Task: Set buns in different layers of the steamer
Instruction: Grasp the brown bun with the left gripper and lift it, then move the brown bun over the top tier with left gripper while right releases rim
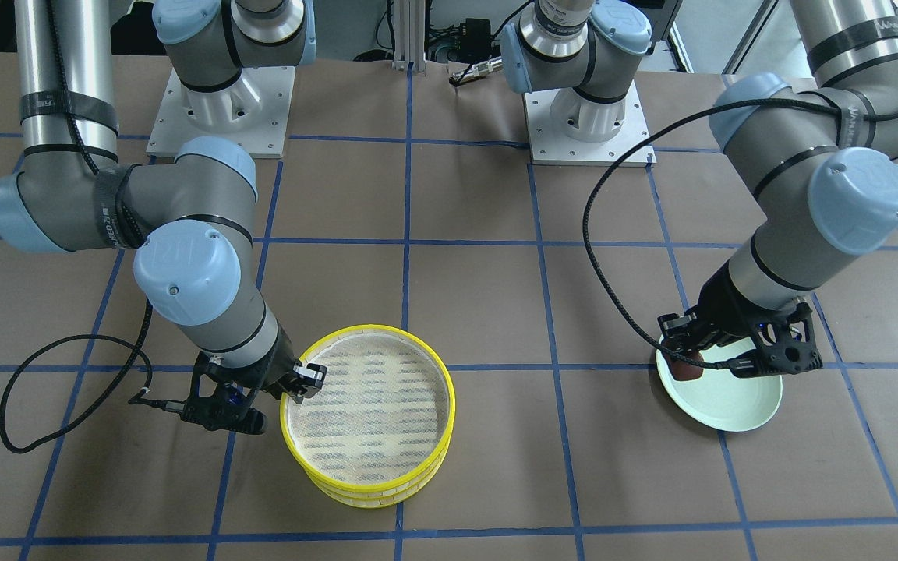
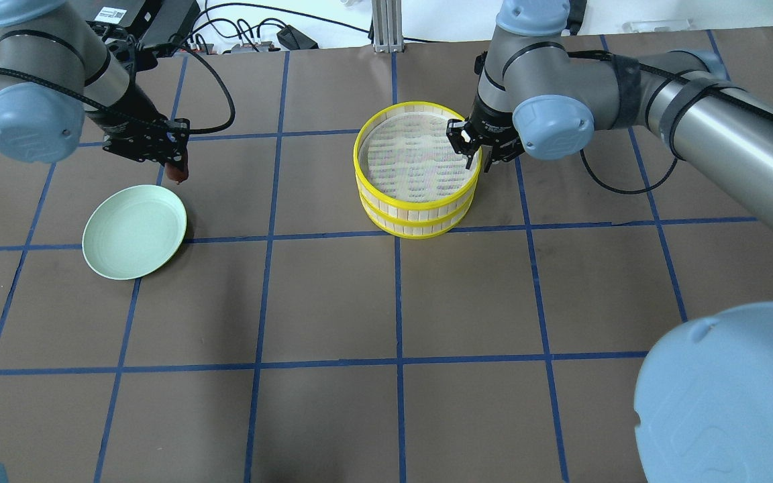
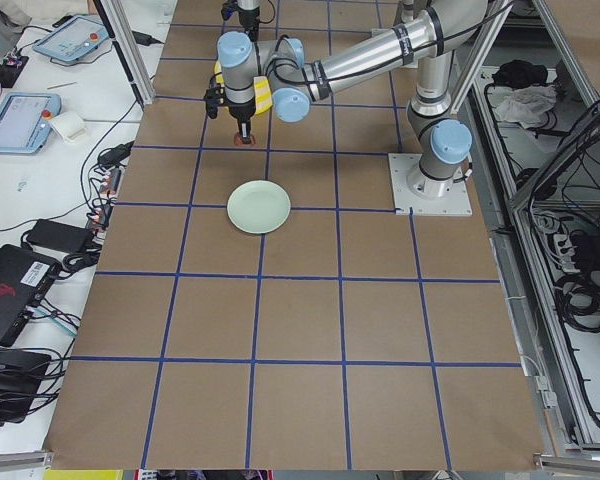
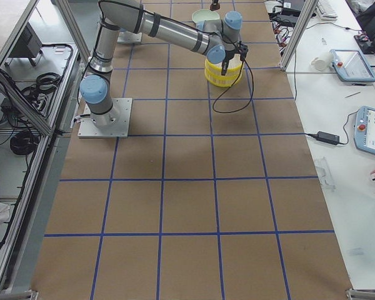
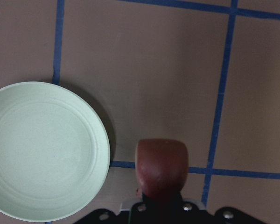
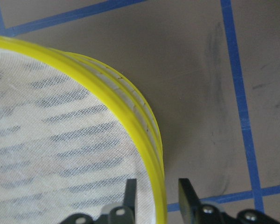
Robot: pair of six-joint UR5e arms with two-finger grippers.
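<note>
Lettering on arm strap unreadable; left pincer grips brown bun.

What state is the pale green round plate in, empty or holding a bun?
Empty: the pale green round plate is bare in the overhead and left wrist views. The dark reddish-brown bun sits in the left gripper.

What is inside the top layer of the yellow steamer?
Only its bare mesh floor shows, no bun. That floor hides the inside of the lower layer.
</note>
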